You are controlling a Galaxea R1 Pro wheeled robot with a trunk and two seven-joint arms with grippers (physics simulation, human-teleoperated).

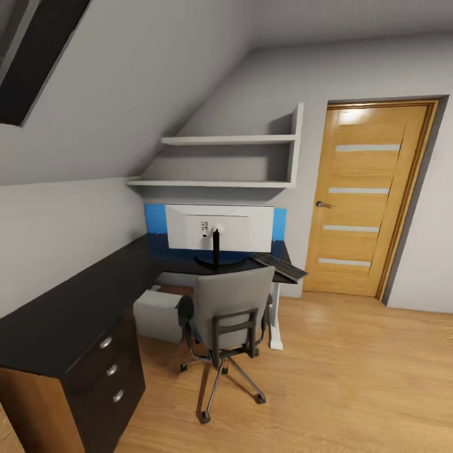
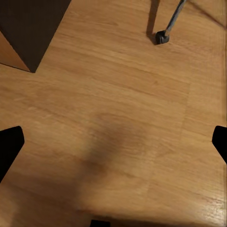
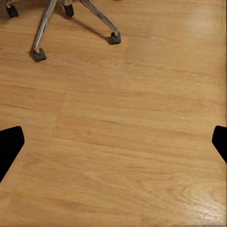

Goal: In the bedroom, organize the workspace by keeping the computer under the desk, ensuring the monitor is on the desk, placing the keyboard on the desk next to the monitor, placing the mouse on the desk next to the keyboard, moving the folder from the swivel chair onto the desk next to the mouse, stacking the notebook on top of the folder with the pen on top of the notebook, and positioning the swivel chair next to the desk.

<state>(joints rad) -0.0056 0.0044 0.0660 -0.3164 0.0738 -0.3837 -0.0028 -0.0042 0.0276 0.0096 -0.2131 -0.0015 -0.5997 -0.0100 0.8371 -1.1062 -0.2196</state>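
- Head view: attic bedroom, sloped grey walls, light wood floor [image 1: 352, 377], wooden door [image 1: 371, 198] at the right, shut.
- Desk [image 1: 75, 302], black L-shaped top, ran along the left wall and turned across the back wall under two white wall shelves [image 1: 226, 160].
- Monitor [image 1: 219, 228] stood on the back run of the desk, white back toward the camera, black stand on a ring base.
- Keyboard [image 1: 279, 266] lay on the desk's right end, just beside the monitor base, angled, one corner hanging over the edge.
- Computer [image 1: 156, 313], light grey box, sat on the floor under the desk, left of the chair.
- Swivel chair [image 1: 229, 324] was pulled up near the desk in front of the monitor, back toward the camera; seat hidden, so contents could not be told.
- Black drawer unit [image 1: 107, 374] with silver knobs stood under the near end of the desk.
- Left gripper [image 2: 113, 142]: fingers spread wide over bare floor, holding nothing; a chair castor [image 2: 162, 37] and the drawer unit's corner ahead.
- Right gripper [image 3: 113, 142]: fingers likewise wide apart, empty, over floor, chrome chair legs [image 3: 45, 23] ahead.
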